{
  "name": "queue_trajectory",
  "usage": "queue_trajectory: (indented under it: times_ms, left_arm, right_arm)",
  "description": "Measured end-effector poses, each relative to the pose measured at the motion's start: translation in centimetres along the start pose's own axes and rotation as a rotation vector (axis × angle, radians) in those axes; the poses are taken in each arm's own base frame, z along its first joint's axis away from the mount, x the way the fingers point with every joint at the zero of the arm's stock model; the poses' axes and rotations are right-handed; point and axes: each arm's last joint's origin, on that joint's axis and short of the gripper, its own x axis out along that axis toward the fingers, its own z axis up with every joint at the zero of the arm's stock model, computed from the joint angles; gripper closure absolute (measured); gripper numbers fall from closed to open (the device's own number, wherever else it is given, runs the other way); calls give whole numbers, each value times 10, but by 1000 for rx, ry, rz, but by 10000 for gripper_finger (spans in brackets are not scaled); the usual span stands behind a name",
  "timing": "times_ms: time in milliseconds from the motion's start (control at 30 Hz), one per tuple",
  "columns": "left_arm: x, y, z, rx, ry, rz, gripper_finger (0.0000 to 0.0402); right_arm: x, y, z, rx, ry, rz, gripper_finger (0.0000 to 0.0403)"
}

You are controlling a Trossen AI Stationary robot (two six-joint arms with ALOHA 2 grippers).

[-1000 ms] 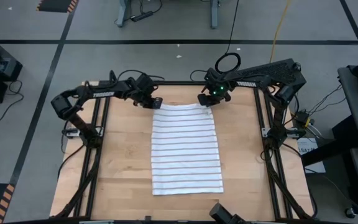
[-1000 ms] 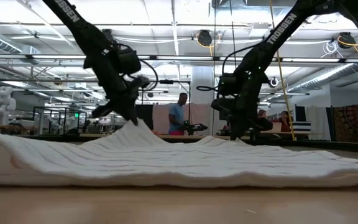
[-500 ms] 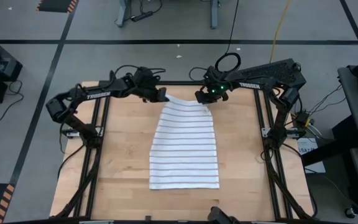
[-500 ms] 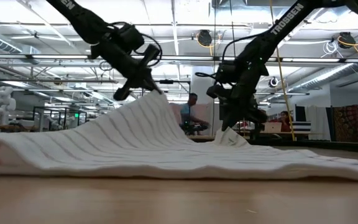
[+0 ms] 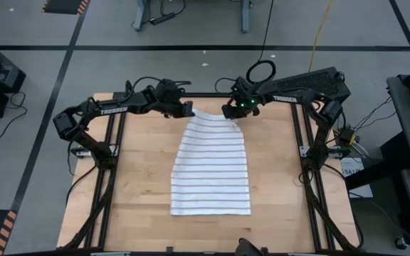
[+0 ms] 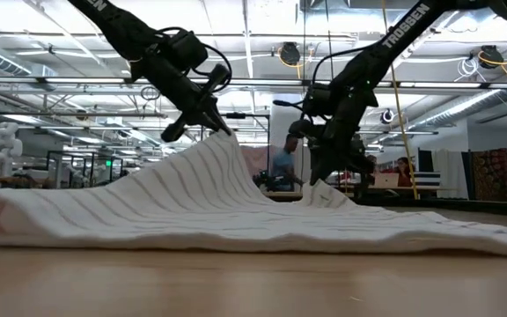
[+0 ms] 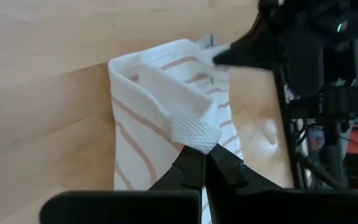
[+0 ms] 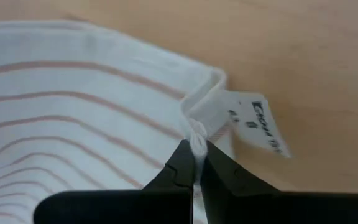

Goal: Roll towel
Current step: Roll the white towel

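Observation:
The towel, white with thin dark stripes, lies lengthwise on the wooden table, its near end flat. Both far corners are raised, so the far end narrows between the grippers. My left gripper is shut on the far left corner and stands the higher of the two in the low view. My right gripper is shut on the far right corner, lower over the table. A small white tag hangs from the edge beside the right gripper. My left gripper pinches the towel's far left corner between its two fingertips, slanting down from the table's far left. The corner is bunched at the hem. It is lifted clear, and the cloth slopes from it down to the table. My right gripper pinches the far right corner's folded edge between its fingertips, right beside the tag, coming steeply from above. The corner is raised a little off the table, and the cloth below it falls in a small fold.
Black frame rails run along the table's left and right sides and across the far edge. Bare wood lies to the left, right and near side of the towel. Behind the table, in the room, stands a person.
Both grippers have risen with the far corners, the left one higher and tipped nearer to level, and have drawn closer together. The towel's far end has lifted off the table and narrowed. Its near end has slid slightly toward the far edge, still flat.

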Motion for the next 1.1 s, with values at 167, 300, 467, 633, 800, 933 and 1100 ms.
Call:
queue_trajectory:
  times_ms: [167, 300, 467, 633, 800, 933, 1100]
  left_arm:
    - [1, -5, 2, -13, -27, -39, 398]
    - [2, -9, 0, -23, -60, -36, 398]
    - [10, -8, -3, -16, -123, 35, 398]
    - [26, -7, -4, 2, -137, 13, 398]
    - [45, -9, -6, -7, -148, -39, 398]
    - [56, -8, -12, -8, -134, -37, 397]
    - [67, -7, -16, 1, -141, -28, 397]
  right_arm:
    - [2, 11, -2, 0, 9, 82, 401]
    - [3, 15, -1, 9, 7, 131, 401]
    - [2, 19, 2, -10, -7, 189, 401]
    - [1, 22, 4, -28, -7, 244, 401]
    - [1, 23, 5, -35, -8, 263, 401]
    - [0, 27, 7, -24, -13, 307, 401]
    - [-1, 30, 9, -30, -28, 347, 401]
